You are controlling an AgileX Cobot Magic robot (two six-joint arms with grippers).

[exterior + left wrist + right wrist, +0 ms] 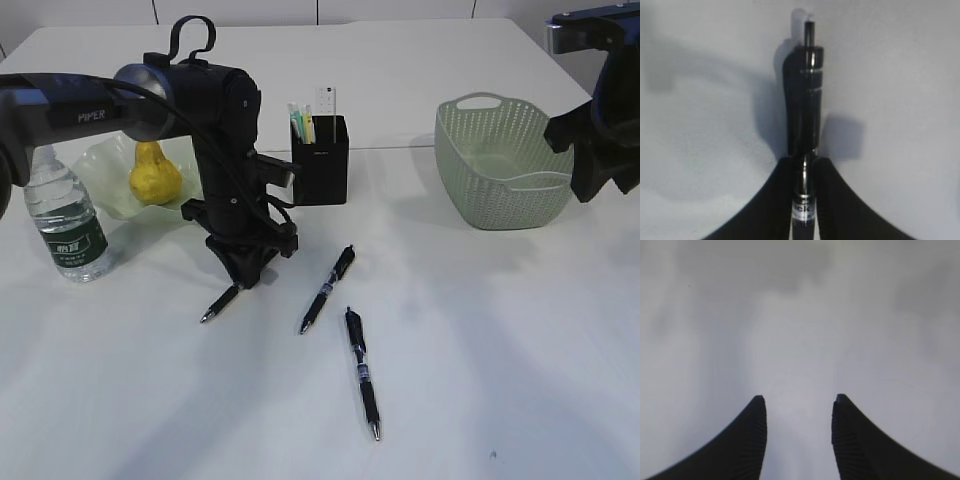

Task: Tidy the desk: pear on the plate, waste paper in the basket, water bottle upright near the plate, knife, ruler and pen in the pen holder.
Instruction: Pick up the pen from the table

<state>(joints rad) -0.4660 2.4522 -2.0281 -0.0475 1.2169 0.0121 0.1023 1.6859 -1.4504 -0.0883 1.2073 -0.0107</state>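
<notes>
My left gripper (240, 272) points down at the desk (480, 330) and is shut on a black pen (219, 303), whose tip sticks out towards the front left. In the left wrist view the pen (803, 105) runs straight out from between the closed fingers (775, 200). Two more black pens (328, 288) (362, 372) lie on the desk. The pear (155, 175) sits on the green plate (100, 165). The water bottle (65, 225) stands upright beside it. The black pen holder (320, 160) holds the ruler (325, 101) and pastel knives (301, 124). My right gripper (799, 400) is open and empty. No waste paper is in view.
The sage-green basket (500, 175) stands at the right rear, with my right arm (600, 150) just beside its right rim. My left arm (200, 100) reaches in from the left, in front of the plate and pear.
</notes>
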